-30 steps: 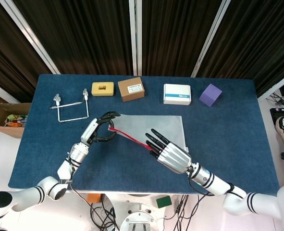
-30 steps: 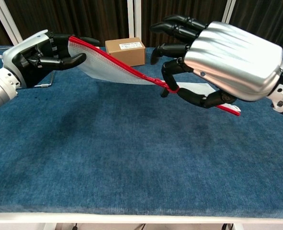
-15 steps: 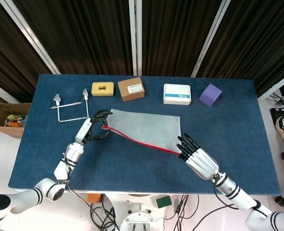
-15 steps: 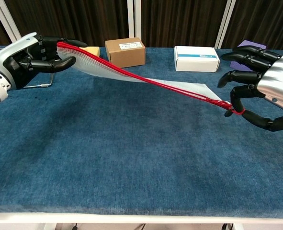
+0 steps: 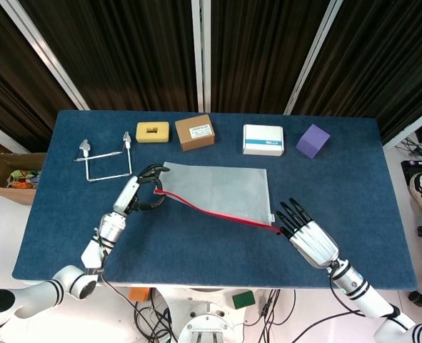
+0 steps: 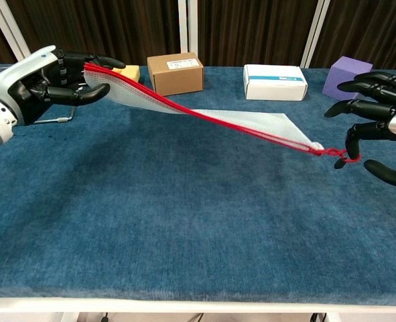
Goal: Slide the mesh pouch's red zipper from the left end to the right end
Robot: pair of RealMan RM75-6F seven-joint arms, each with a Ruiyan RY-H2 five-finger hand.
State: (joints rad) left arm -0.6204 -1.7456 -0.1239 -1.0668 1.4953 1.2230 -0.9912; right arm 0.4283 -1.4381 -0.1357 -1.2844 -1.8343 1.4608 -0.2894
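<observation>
We have the mesh pouch (image 5: 218, 187) lying mid-table, centre of the head view, its red zipper (image 6: 238, 127) running as a taut line from upper left down to the right in the chest view.

Left hand (image 6: 40, 80), far left of the chest view: fingers clamped on the pouch's left corner, holding that end lifted off the blue table (image 5: 339, 179). The pouch sags from there toward the cloth.

Right hand (image 6: 378, 137), at the right edge of the chest view: a red pull loop (image 6: 344, 157) is hooked on one curled finger, the other fingers spread apart. So it holds the pull, nothing else. In the head view this hand sits lower right, just past the pouch's right corner.

The relation that matters: the zipper's long axis lies left-to-right between the two hands, and the pull loop is at the right tip of that line, beyond the mesh corner. The right hand is at the zipper's right end; the left hand anchors the opposite end. We judge the slide to be at or very near its full travel; whether the slider is seated at the stop is too small to tell.

Along the far edge: a wire frame (image 5: 107, 161), a yellow block (image 5: 152, 131), a brown box (image 5: 195, 132), a white box (image 5: 263, 139), a purple block (image 5: 312, 141).
</observation>
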